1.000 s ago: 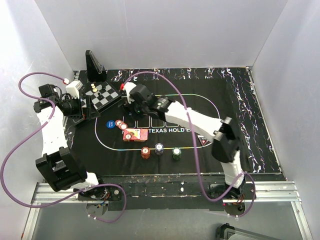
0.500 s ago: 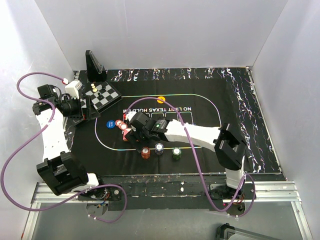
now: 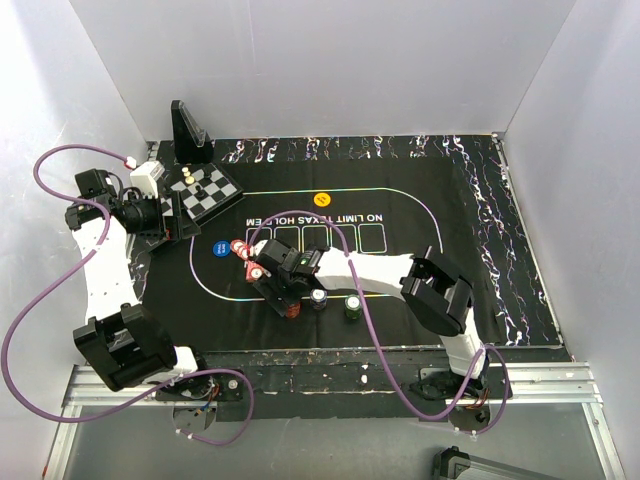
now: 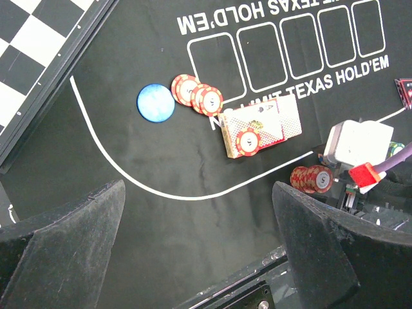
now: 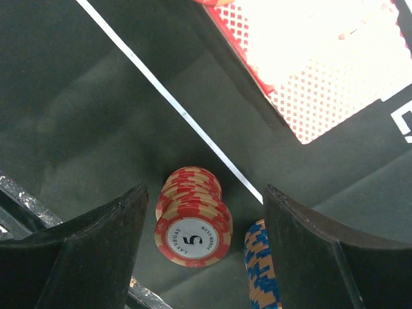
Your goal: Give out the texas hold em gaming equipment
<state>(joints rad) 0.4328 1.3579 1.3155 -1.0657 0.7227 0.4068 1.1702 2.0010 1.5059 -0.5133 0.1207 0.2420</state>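
where white walls [image 3: 300, 70] box the black poker mat [image 3: 412, 238], left fingers [image 4: 64, 244] and right fingers [image 5: 84, 251] wide, empty

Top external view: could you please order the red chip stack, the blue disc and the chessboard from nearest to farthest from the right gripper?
1. red chip stack: directly at the right gripper, between its open fingers, by the mat's near line.
2. blue disc: to the left, farther back.
3. chessboard: far-left corner.
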